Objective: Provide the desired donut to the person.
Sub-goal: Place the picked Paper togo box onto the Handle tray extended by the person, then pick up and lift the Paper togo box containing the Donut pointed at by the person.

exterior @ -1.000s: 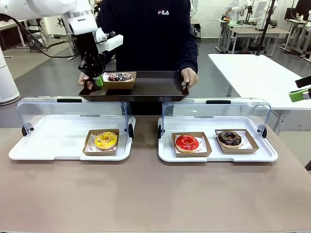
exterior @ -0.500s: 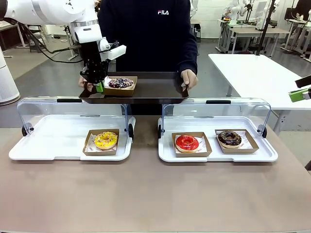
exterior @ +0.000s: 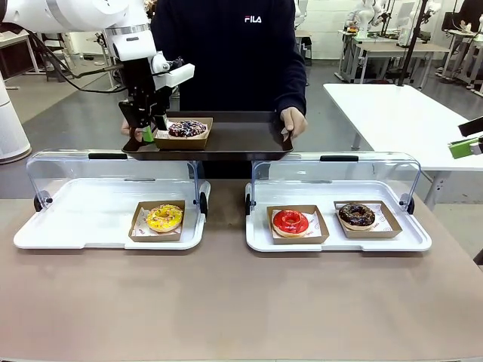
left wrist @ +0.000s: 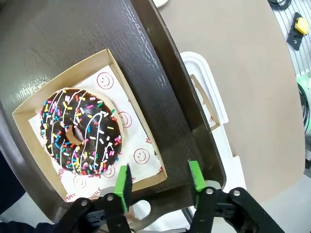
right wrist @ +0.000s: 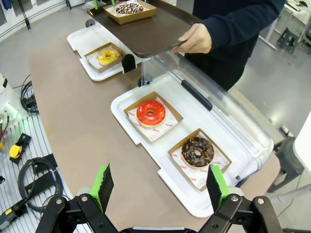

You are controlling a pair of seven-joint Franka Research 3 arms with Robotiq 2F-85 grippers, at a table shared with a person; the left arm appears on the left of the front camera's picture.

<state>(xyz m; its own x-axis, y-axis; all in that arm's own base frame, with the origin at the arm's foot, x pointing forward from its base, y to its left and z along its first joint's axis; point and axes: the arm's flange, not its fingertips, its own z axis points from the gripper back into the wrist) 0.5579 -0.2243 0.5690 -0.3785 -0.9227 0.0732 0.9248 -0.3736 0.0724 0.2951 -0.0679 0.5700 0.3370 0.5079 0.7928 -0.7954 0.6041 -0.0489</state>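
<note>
A dark tray (exterior: pixel 226 140) is held over the table's (exterior: pixel 226 302) far edge by the person (exterior: pixel 226 53), one hand (exterior: pixel 293 121) gripping its right rim. The sprinkled donut (exterior: pixel 186 128) in its box (exterior: pixel 184 136) is set at the tray's left end, with bare tray to its right. The left gripper (exterior: pixel 143 134) is stopped just beside the box. In the left wrist view its fingers are seen well apart and holding nothing, one pad (left wrist: pixel 123 180) over the box's near wall and the other above the tray's raised rim. In the right wrist view the right gripper (right wrist: pixel 158 187) is seen spread wide and empty above the table's edge, well apart from the red donut (right wrist: pixel 150 113). Open tabletop is left before both cases (exterior: pixel 106 211).
</note>
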